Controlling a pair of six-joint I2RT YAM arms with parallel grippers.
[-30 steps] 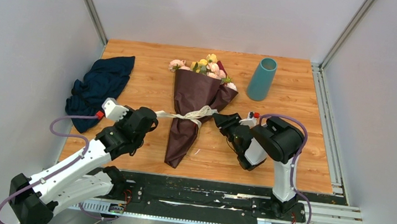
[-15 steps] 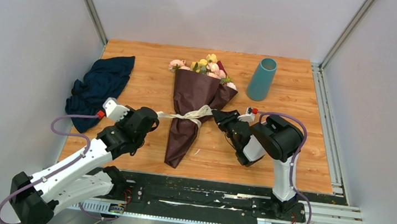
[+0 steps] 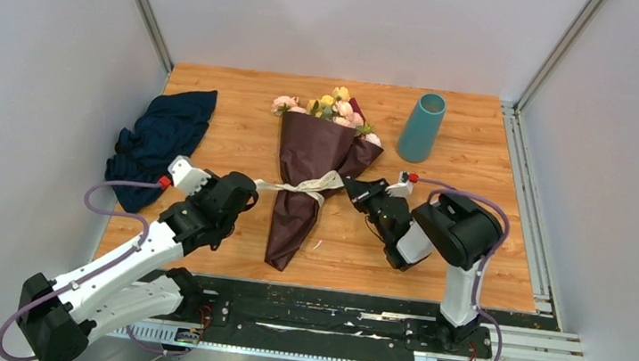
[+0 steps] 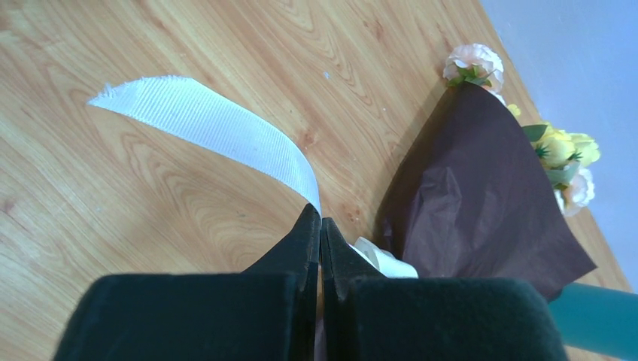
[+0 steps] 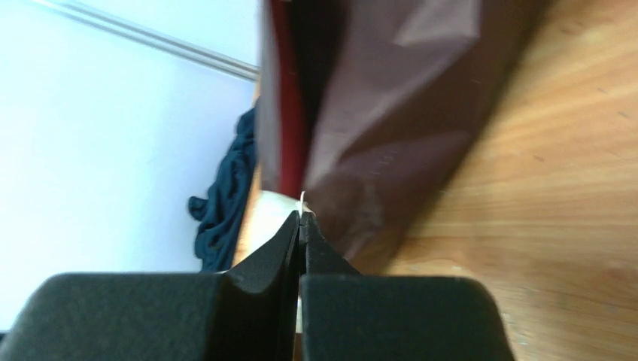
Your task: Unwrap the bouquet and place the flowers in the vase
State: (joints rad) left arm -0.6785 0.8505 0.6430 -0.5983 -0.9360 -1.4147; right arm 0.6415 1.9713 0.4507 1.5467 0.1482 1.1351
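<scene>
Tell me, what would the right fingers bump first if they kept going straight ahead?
The bouquet: its maroon wrapping sits right in front of the right fingers, which seem to pinch a sliver of ribbon. Depth is hard to judge.

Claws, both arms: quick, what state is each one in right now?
Left claw: closed, pinching the ribbon.
Right claw: closed, with a thin edge of the ribbon between its tips.
</scene>
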